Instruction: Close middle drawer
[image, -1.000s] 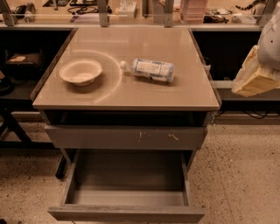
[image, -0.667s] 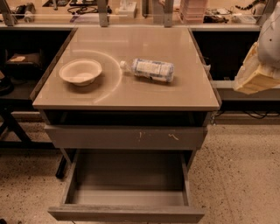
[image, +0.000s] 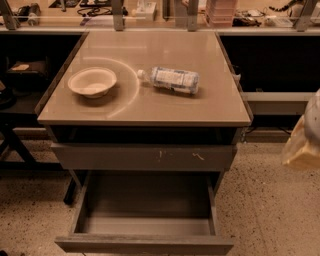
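Observation:
The middle drawer is pulled far out at the bottom of the view. Its plain grey front faces me and its grey tray interior shows nothing inside. Above it is the taller front with pale scratch marks, slightly out from under the tabletop. My gripper is partly in view. Only a pale part of it shows at the right edge, level with the scratched front and well to the right of the drawers.
On the tan tabletop stand a white bowl at the left and a plastic bottle lying on its side. A cluttered bench runs behind. Speckled floor lies on both sides of the drawer.
The pale gripper part at the right edge has moved downward. The drawers, bowl and bottle have not moved.

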